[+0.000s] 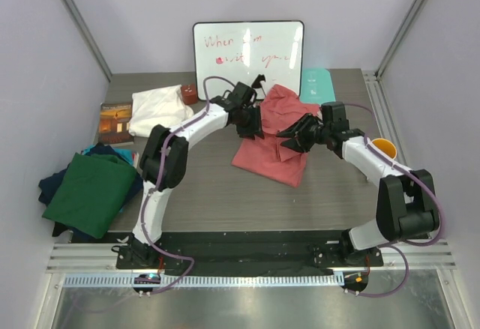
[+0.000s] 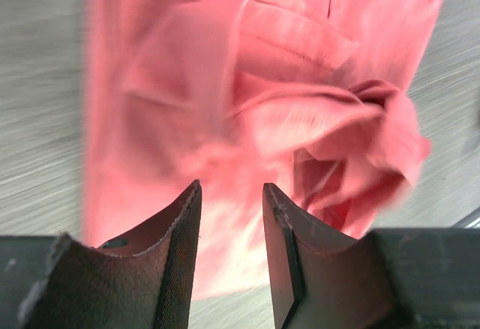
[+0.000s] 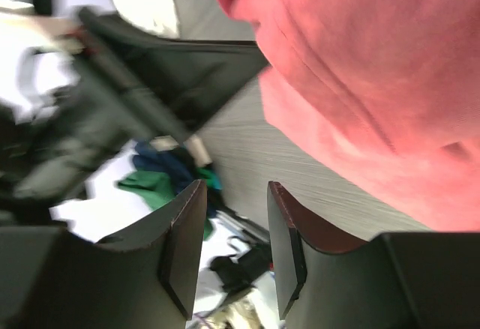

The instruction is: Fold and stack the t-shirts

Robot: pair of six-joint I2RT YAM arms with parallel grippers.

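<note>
The salmon-pink t-shirt [image 1: 274, 136] lies crumpled at the table's middle; it also fills the left wrist view [image 2: 255, 104] and the upper right of the right wrist view [image 3: 360, 67]. My left gripper [image 1: 250, 125] hangs open and empty over the shirt's left edge [image 2: 231, 188]. My right gripper [image 1: 294, 136] is open and empty at the shirt's right part, pointing left [image 3: 234, 186]. A dark green t-shirt [image 1: 91, 192] lies folded on navy ones [image 1: 52, 186] at the left edge.
A white cloth [image 1: 159, 110] and a book [image 1: 116, 123] lie at the back left. A whiteboard [image 1: 249, 55] stands at the back, a pale-teal mat [image 1: 317, 83] beside it. An orange cup [image 1: 383, 148] sits at the right. A dark red object [image 1: 190, 94] stands by the white cloth.
</note>
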